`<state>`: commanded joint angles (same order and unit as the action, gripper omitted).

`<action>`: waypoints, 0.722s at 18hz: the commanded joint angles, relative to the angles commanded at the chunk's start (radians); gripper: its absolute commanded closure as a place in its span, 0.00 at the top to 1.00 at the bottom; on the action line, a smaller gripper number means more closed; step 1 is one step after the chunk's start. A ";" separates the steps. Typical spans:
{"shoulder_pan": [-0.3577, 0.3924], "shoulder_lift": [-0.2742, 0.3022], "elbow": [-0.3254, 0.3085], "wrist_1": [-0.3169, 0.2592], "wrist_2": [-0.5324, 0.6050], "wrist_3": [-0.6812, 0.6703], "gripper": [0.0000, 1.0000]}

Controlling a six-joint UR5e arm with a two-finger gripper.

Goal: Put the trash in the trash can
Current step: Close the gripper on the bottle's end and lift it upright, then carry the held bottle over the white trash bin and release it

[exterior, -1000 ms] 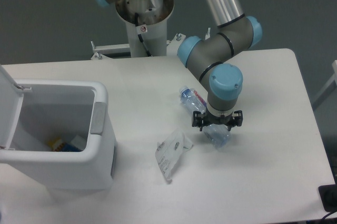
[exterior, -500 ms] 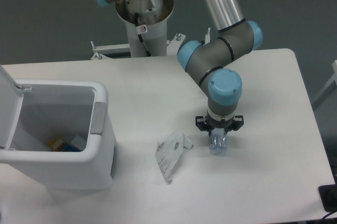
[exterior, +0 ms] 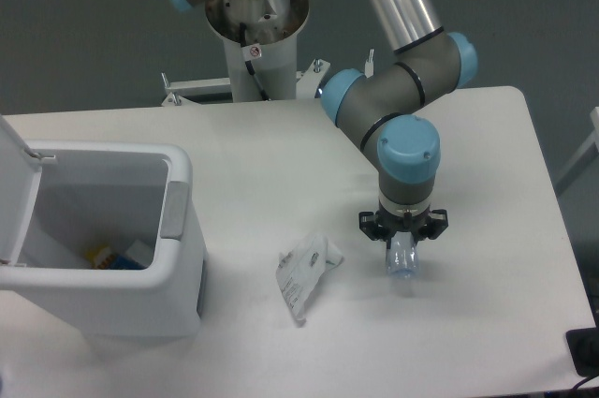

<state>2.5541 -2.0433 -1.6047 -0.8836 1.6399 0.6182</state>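
Observation:
The clear crushed plastic bottle (exterior: 402, 262) is held roughly level in my gripper (exterior: 403, 239), which is shut on its middle, right of the table's middle. Its cap and label are hidden. The crumpled whitish printed wrapper (exterior: 304, 272) lies flat on the table, about a hand's width left of the bottle. At the left edge stands the white trash can (exterior: 180, 194) with its lid (exterior: 13, 183) swung up and open. A few small items (exterior: 117, 256) lie at its bottom.
The arm's base column (exterior: 253, 42) rises behind the table's far edge. A dark object (exterior: 585, 351) sits past the table's right front corner. The table's right edge (exterior: 552, 201) runs well away from the gripper.
The bottle, lying slanted on the table a second ago, now is held roughly level in the gripper. Gripper and bottle have shifted right and slightly toward the front. The wrapper has not moved.

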 joint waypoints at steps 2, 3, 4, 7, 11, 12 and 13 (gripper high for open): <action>0.002 0.017 0.038 0.000 -0.063 -0.006 0.47; 0.005 0.029 0.052 0.000 -0.110 -0.009 0.48; 0.008 0.043 0.067 0.002 -0.150 -0.011 0.48; 0.017 0.069 0.086 0.002 -0.218 -0.015 0.48; 0.008 0.118 0.101 0.006 -0.325 -0.083 0.48; 0.002 0.127 0.112 0.006 -0.359 -0.110 0.48; 0.000 0.132 0.118 0.006 -0.389 -0.135 0.48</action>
<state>2.5541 -1.9114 -1.4865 -0.8774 1.2505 0.4835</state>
